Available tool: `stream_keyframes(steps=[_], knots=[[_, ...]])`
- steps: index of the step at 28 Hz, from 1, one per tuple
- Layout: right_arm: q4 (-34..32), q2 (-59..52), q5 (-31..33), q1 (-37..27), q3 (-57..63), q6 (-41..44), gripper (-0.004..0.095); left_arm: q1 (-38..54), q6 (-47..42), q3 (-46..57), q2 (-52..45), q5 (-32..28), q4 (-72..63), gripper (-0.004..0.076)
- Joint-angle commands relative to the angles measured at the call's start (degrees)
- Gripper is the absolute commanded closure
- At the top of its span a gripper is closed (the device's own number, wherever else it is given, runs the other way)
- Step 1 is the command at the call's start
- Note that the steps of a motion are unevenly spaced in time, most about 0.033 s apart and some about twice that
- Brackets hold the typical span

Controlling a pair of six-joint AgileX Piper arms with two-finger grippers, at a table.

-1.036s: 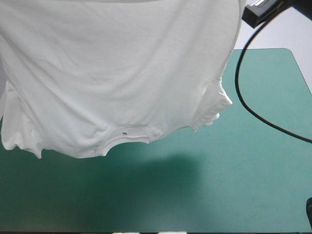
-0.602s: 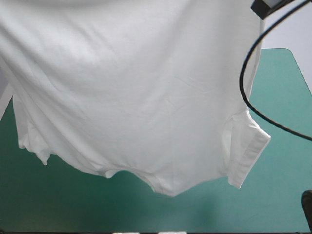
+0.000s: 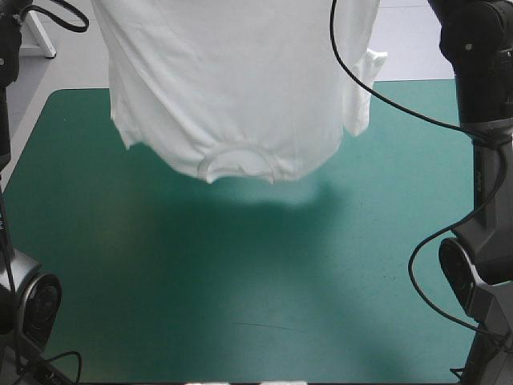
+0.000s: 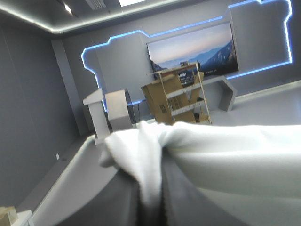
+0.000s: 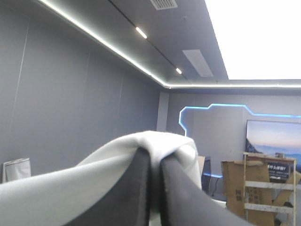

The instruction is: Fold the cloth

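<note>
Left tool: all but closed, clamped on a bunched edge of the white T-shirt, cloth draped over both black fingers. Below and between the two tools: hanging in the air as a wide sheet, collar lowest, clear of the teal-green bench, one short sleeve dangling on the side of the right tool. There: nearly together too, pinching a fold wrapped over the tips.
</note>
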Motion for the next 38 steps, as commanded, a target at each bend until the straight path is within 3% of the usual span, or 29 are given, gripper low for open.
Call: stream_keyframes(steps=[1,6,9,12,17,22,24,28,34,38], knots=[[1.16,-3.34,-5.86,-0.67,-1.37,-3.09,0.0925,0.1,-0.31,-1.47,-1.89,-7.55,-0.31,0.0705],[0.15,-1.52,3.12,-3.64,1.83,3.27,0.0926,0.21,0.02,-1.47,3.21,-3.56,0.54,0.0705],[-1.42,1.47,11.25,-6.14,5.06,10.36,0.0926,0.21,0.24,-1.47,8.34,3.0,2.07,0.0705],[-1.13,7.6,21.46,-7.67,8.69,17.21,0.0926,0.21,-0.55,-1.47,17.03,13.28,1.83,0.0705],[-0.67,14.63,35.56,-7.53,9.36,17.52,0.0925,0.21,-4.96,-1.47,24.18,22.3,-0.93,0.0705],[-3.15,17.81,49.86,-7.53,9.49,19.28,0.0925,0.11,-4.96,2.45,24.78,28.94,-0.49,0.0705],[-6.23,17.82,50.45,-7.53,10.92,21.72,0.0925,0.11,-4.71,4.62,24.78,32.88,-0.49,0.0705],[-6.34,15.45,50.45,-7.53,16.45,22.59,0.0925,0.11,-4.71,8.67,24.13,38.85,-0.66,0.0705],[-11.63,6.45,50.45,-7.41,34.46,22.05,0.0925,0.11,-4.26,15.9,21.04,40.47,-1.73,0.0705],[-16.4,-0.63,50.45,-7.41,48.83,19.6,0.0925,0.11,-2.66,26.35,15.44,40.47,-4.19,0.0705]])
